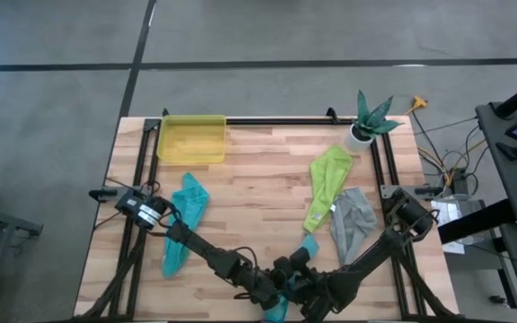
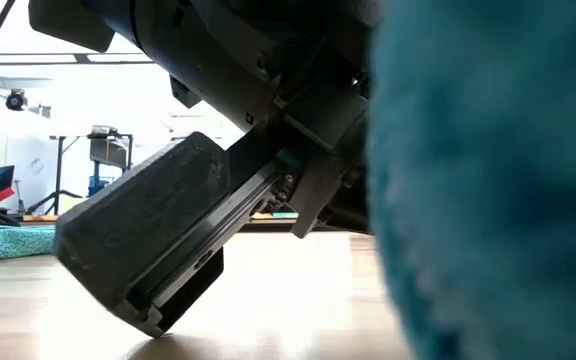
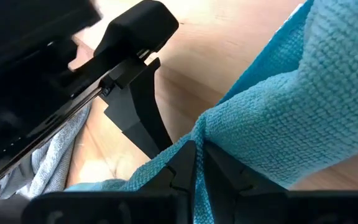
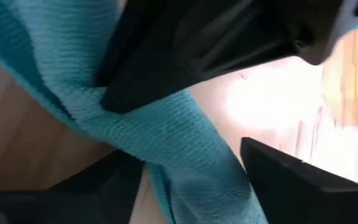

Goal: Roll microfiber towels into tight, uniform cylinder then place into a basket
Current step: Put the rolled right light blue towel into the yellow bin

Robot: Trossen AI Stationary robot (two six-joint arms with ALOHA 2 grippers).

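Observation:
A light blue towel (image 1: 308,244) lies bunched at the table's near middle, between my two grippers, and it fills the right of the low view (image 2: 488,180). My left gripper (image 3: 197,146) is shut on it (image 1: 272,292). My right gripper (image 4: 191,168) is open (image 1: 299,276), and a strip of the same towel (image 4: 185,149) runs between its two fingers. A teal towel (image 1: 187,211) lies crumpled at the left. A lime green towel (image 1: 326,184) and a grey towel (image 1: 353,220) lie at the right. The yellow basket (image 1: 191,139) stands at the far left. My left gripper pinches a bunched fold of the light blue towel (image 3: 207,127) between its two shut fingers, which slant downward. The cloth spreads out from the fingertips, and part of it lies on the table. Whether my right gripper touches the towel strip between its fingers, I cannot tell.
A white plant pot (image 1: 362,133) with a spiky green plant stands at the far right corner. A black frame rail (image 1: 276,120) runs along the far edge. Bare wood (image 1: 258,197) lies in the table's middle, between the teal and lime green towels.

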